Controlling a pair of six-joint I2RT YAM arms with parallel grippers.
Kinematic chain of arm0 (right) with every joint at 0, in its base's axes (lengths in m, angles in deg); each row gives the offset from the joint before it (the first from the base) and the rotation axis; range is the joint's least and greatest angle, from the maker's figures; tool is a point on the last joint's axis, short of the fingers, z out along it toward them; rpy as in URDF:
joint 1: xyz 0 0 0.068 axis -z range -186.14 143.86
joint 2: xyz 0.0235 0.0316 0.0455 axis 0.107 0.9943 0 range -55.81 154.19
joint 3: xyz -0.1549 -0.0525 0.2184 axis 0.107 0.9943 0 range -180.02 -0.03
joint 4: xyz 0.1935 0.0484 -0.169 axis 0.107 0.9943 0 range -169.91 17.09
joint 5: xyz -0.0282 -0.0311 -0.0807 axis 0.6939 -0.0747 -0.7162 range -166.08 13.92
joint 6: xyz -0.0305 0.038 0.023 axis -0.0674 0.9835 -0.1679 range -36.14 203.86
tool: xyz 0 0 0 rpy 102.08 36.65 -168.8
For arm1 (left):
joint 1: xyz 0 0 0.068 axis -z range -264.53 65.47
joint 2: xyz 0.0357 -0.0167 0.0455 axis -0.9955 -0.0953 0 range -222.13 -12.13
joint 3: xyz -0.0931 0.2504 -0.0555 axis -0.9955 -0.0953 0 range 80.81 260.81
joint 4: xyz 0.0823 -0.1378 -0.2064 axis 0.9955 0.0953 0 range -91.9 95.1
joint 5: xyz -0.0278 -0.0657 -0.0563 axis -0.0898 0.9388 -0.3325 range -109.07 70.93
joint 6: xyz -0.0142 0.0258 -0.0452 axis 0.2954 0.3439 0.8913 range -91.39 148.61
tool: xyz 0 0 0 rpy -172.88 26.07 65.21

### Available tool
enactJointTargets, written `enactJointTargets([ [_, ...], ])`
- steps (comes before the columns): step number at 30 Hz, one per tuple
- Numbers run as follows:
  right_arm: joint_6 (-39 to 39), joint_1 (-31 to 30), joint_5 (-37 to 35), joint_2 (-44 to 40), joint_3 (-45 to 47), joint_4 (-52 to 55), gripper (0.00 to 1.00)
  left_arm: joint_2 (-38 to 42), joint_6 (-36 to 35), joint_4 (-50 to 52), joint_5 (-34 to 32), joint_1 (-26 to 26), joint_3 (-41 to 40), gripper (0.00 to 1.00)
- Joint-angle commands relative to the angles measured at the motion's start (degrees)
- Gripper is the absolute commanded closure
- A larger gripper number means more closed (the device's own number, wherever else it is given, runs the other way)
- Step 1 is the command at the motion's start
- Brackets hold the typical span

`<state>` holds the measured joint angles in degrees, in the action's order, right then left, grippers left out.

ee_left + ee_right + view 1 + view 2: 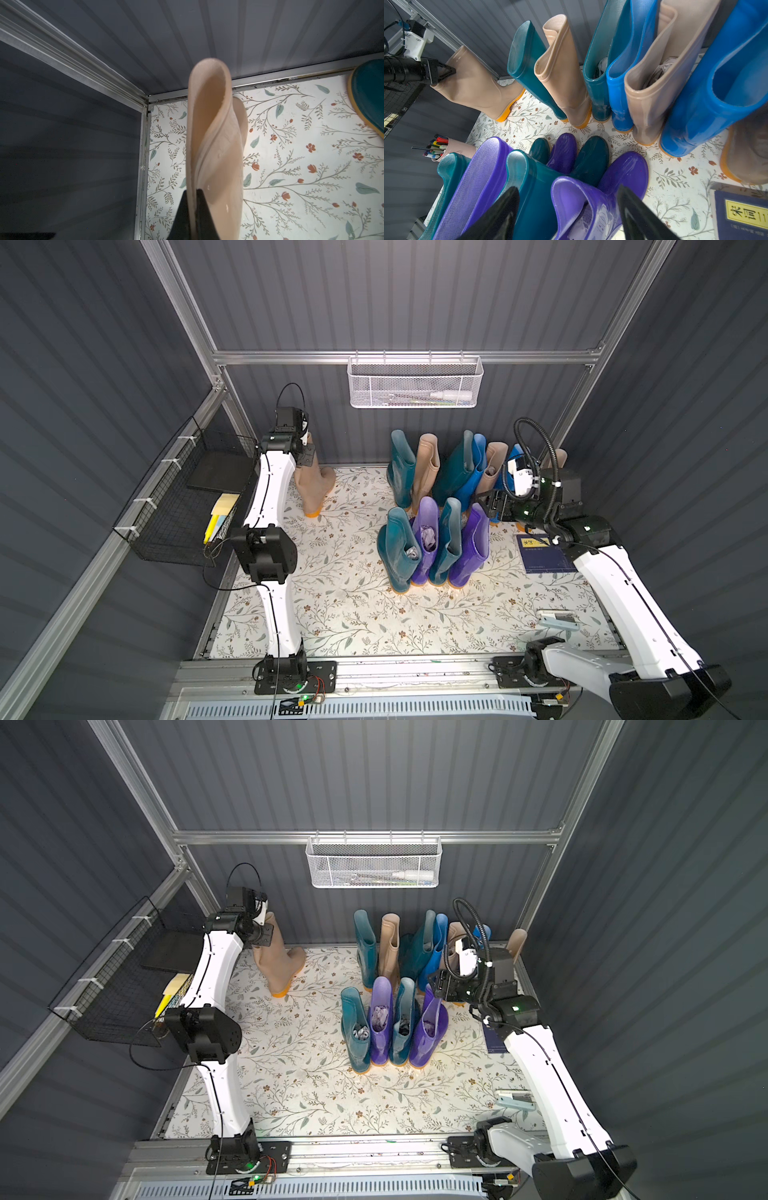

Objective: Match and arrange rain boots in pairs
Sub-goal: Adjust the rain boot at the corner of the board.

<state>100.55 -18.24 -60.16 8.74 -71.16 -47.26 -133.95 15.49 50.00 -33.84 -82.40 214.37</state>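
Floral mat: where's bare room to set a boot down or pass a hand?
Widest: the floral mat strip between the front boot row and the near rail. Also the lane between the beige boot in the left hand and the back boot row. Crowded: back right, around the right hand and blue book.

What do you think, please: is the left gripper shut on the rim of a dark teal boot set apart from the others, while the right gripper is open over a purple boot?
Not quite: the left gripper holds a beige boot, not a dark teal one, as the left wrist view shows. The rest holds, including the open right gripper over the purple boot.
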Motion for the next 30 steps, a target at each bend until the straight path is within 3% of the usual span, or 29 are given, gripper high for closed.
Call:
enactJointTargets([
  [1, 0.9, -0.4, 1.0, -0.4, 0.4, -1.3, 0.23, 3.9, -0.4, -5.9, -4.4, -1.1, -0.2, 1.0],
  [17, 1.0, -0.5, 0.9, -0.8, 0.6, -0.5, 0.23, 14.0, 10.4, -20.1, -14.4, -4.6, -17.3, 1.0],
  [30, 0.9, -1.0, 0.4, -1.3, 1.0, 0.2, 0.23, 14.2, 11.8, -21.9, -10.2, -4.8, -20.1, 1.0],
])
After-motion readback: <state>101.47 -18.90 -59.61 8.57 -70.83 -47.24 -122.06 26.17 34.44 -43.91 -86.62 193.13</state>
